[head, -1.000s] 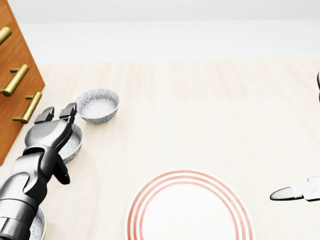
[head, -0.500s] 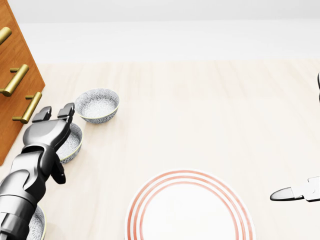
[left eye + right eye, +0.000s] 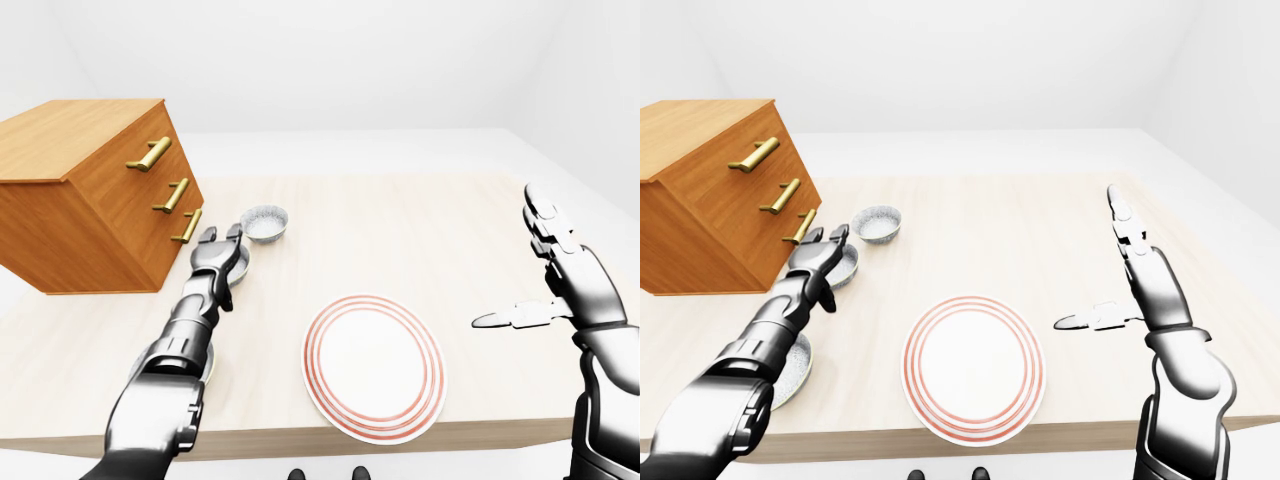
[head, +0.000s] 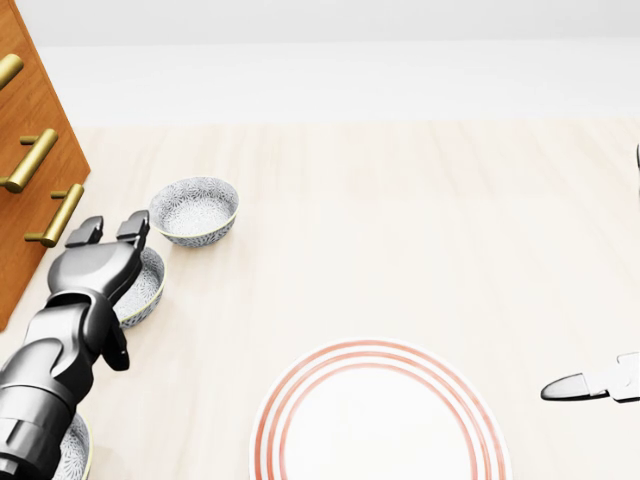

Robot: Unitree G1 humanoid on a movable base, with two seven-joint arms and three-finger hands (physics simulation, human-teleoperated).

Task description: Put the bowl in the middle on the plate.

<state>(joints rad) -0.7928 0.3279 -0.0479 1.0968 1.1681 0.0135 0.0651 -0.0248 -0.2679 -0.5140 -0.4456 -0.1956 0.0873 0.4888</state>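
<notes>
Left hand (image 4: 100, 262) spread open over middle bowl (image 4: 143, 288), fingers not closed round it; right hand (image 3: 1145, 275) open, raised well apart from red-ringed plate (image 3: 974, 367).

The middle bowl (image 4: 146, 285) is a small speckled grey-and-white one with a pale rim, sitting upright near the left edge of the head view and mostly covered. The plate (image 3: 374, 364) is white with red rings, lying flat and empty, well apart from it.
</notes>
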